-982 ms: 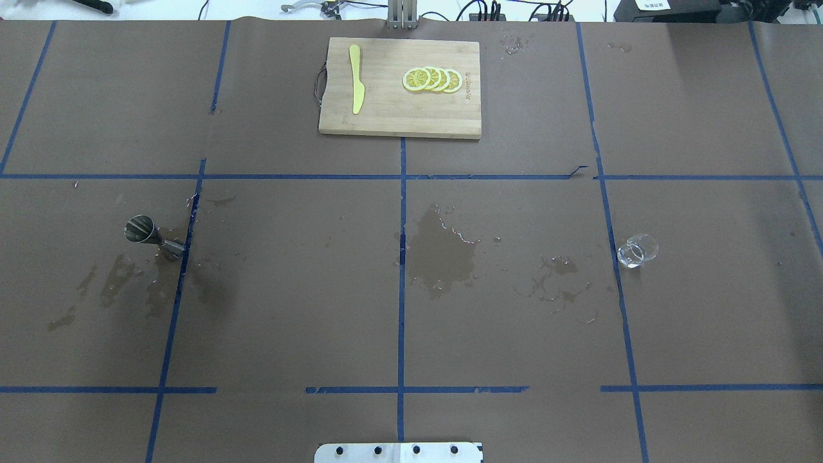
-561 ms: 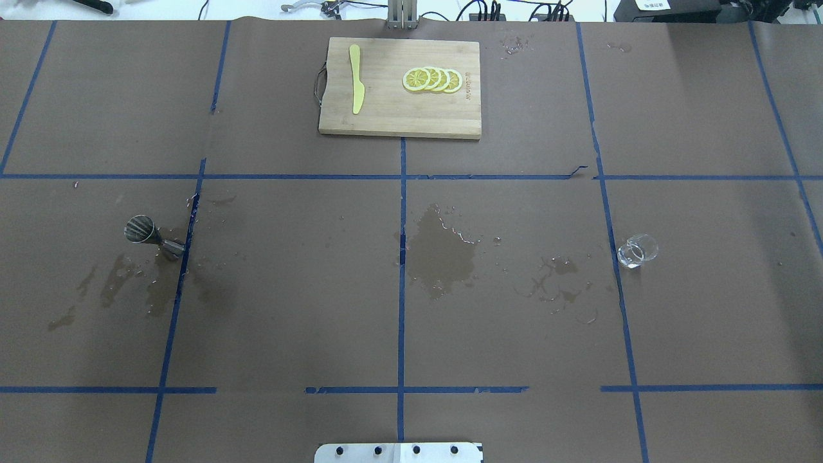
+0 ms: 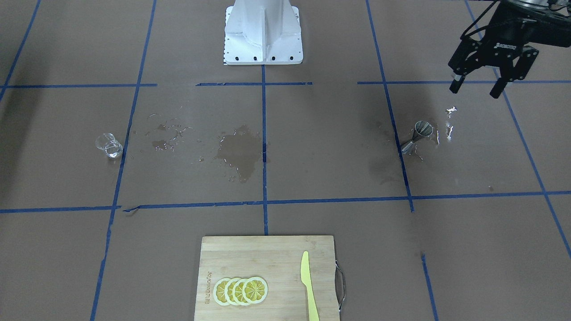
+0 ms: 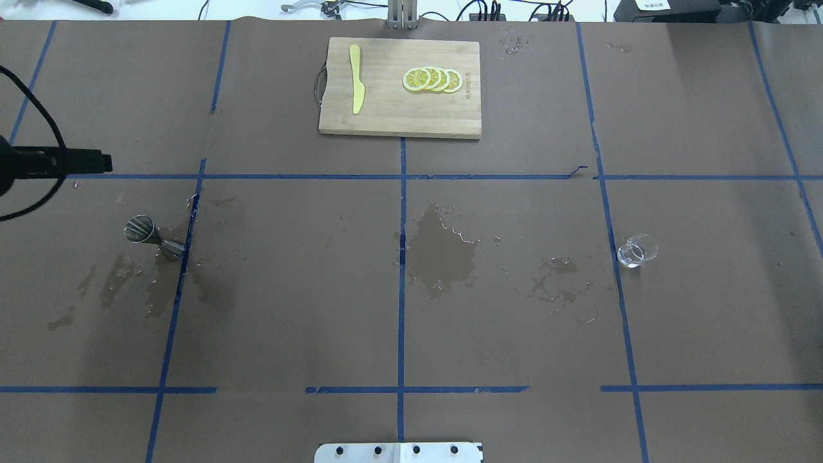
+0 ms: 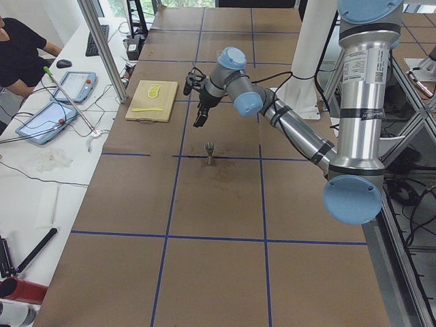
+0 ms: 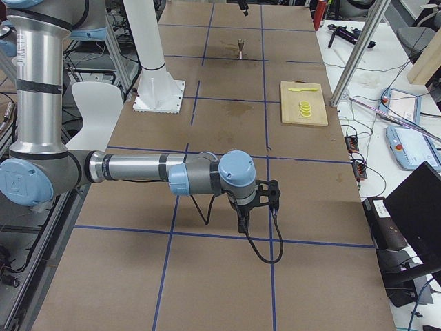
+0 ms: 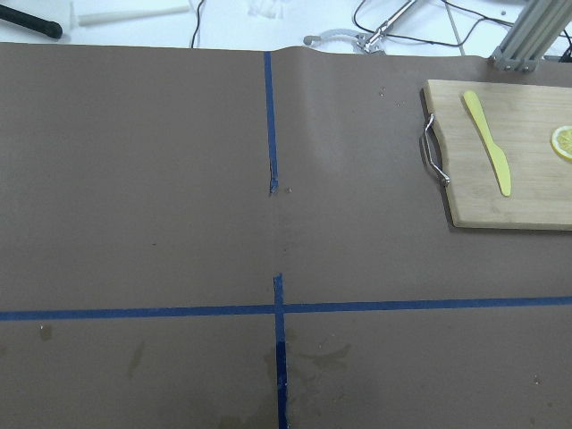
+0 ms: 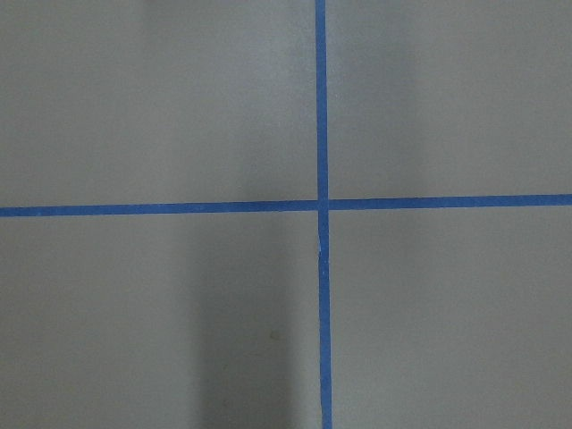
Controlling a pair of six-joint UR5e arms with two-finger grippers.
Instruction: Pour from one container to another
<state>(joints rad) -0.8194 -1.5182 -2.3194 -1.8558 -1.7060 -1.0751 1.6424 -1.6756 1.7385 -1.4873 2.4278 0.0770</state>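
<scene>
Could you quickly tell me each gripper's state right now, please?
Left gripper: open, empty.
Right gripper: empty; seen only from the side, so cannot tell whether open or closed.

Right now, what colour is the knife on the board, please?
The knife is yellow, clearest in the overhead exterior view.

Left claw [image 3: 475, 87] spread, right arm [image 6: 138, 167] outstretched

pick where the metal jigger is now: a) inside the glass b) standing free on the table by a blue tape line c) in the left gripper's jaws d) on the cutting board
b: the jigger stands on the table beside the tape line, with the left gripper apart from it, jaws open.
</scene>
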